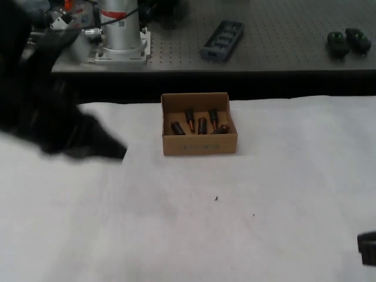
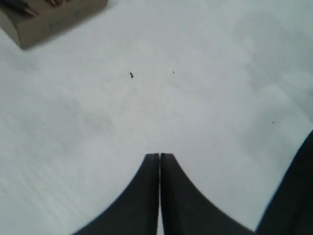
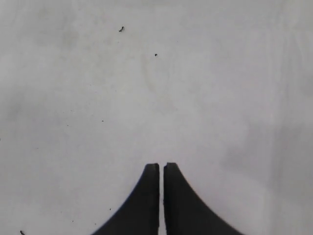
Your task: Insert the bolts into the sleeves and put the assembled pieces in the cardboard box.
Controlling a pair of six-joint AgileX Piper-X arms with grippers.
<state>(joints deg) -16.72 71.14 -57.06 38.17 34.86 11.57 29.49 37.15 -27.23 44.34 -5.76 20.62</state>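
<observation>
In the upper middle of the high view, the cardboard box (image 1: 199,143) sits open-topped on the white sheet (image 1: 264,176) that covers the bench, close to the sheet's far edge. Five assembled pieces (image 1: 202,125) lie inside on its floor. They are short dark cylinders with a coppery-orange end, some pointing toward the back wall and others lying at a slant. Three are in a loose row nearer the front wall and two are farther back. The box is plain brown, with low walls and no lid or flaps over it.

In the left wrist view, one corner of the box shows at the upper left of the frame, with the tips of two pieces just visible over its wall. The left gripper (image 2: 160,155) is at the lower middle, its two black fingers pressed together with nothing between them, over bare sheet and well apart from the box. A small dark speck (image 2: 131,75) lies on the sheet between the two.

In the right wrist view, the right gripper (image 3: 161,165) is also at the lower middle. Its fingers are closed to a hairline and hold nothing, again over bare sheet.

Along the top of the high view runs a grey perforated board (image 1: 282,35). It carries a metal cylinder (image 1: 119,26) at the upper left and a dark rack (image 1: 222,39) near the middle.
</observation>
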